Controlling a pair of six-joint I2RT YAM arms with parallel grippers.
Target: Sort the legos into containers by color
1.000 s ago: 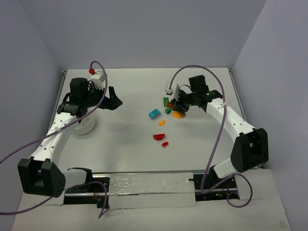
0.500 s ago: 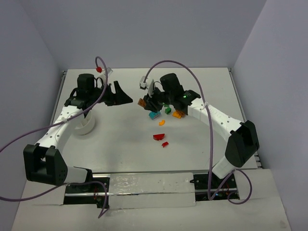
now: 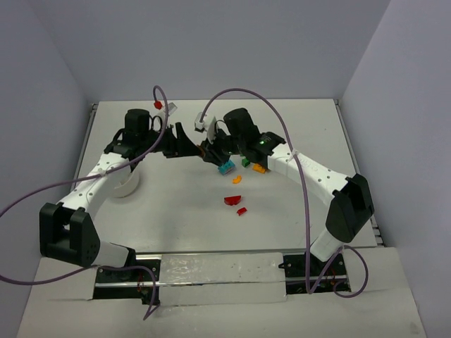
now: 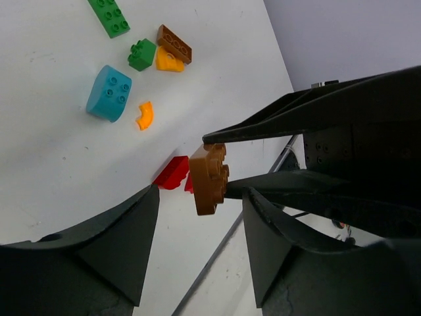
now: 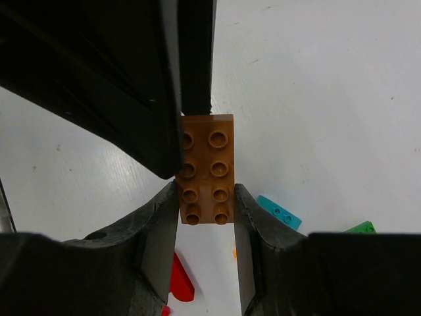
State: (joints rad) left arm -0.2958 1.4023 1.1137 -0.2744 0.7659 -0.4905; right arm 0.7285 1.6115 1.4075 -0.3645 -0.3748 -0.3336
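My right gripper (image 5: 206, 197) is shut on a brown-orange lego brick (image 5: 208, 168), held in the air with its studs toward the right wrist camera. My left gripper (image 4: 200, 197) faces it, open, one finger (image 4: 125, 237) on each side of the brick's (image 4: 209, 178) free end, with gaps showing. From above the two grippers (image 3: 184, 141) (image 3: 211, 149) meet left of the loose legos: cyan (image 3: 226, 167), green (image 3: 245, 161), orange (image 3: 259, 167), curved orange (image 3: 237, 179) and red (image 3: 231, 201). The white bowl (image 3: 125, 184) with the containers sits under the left arm, mostly hidden.
A small red piece (image 3: 242, 210) lies near the red one. The left wrist view also shows a long green brick (image 4: 109, 16) and a second brown brick (image 4: 174, 43). Purple cables arch over both arms. Walls close the table's back and sides.
The right arm carried the brown-orange brick left, away from the pile. The left gripper swung right from over the bowl to meet it, and its jaws narrowed around the brick's end.
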